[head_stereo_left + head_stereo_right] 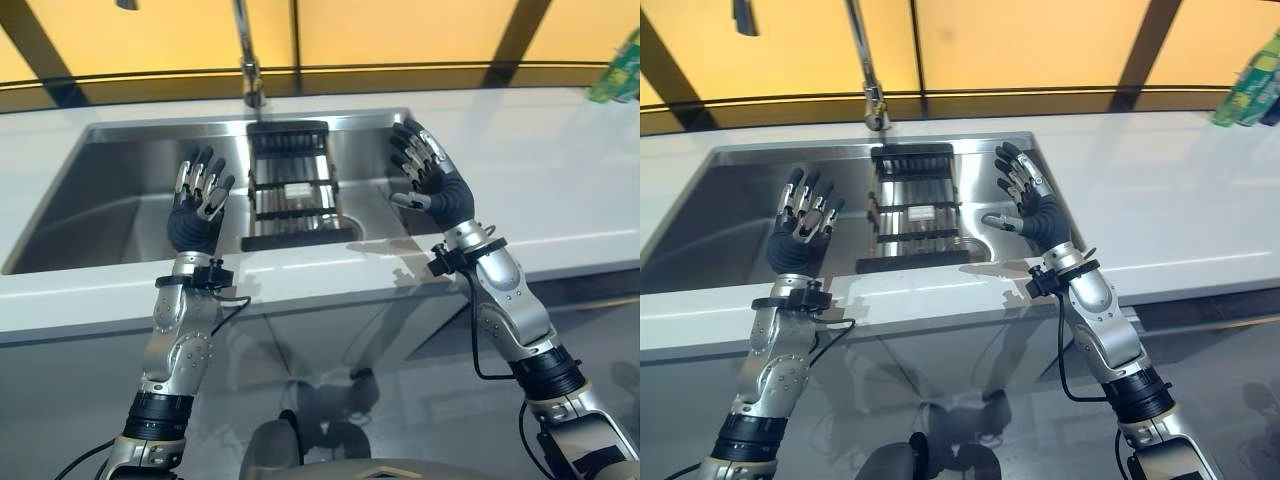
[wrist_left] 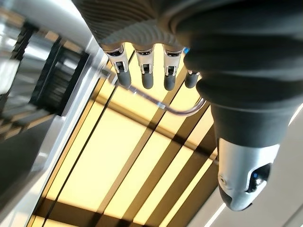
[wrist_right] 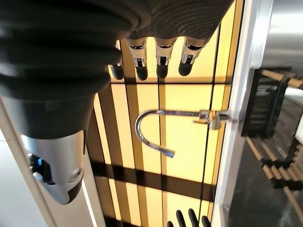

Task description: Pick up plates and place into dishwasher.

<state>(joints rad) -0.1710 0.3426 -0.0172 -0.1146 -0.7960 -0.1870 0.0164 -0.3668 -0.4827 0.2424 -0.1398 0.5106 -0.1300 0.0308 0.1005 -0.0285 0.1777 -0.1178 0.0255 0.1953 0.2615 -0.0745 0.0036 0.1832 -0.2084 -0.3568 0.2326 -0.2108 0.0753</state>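
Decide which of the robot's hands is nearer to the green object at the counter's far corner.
Right. The right hand is raised over the sink's right edge, on the green object's side; the left hand is over the left basin, much farther away.

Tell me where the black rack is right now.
The black rack lies across the middle of the steel sink, below the faucet, between both raised hands.

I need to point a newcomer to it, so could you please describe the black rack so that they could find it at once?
Start at the steel sink set in the white counter, below the tap. The rack lies in the middle of the sink, between the open left hand and open right hand. It is the only black slatted thing there.
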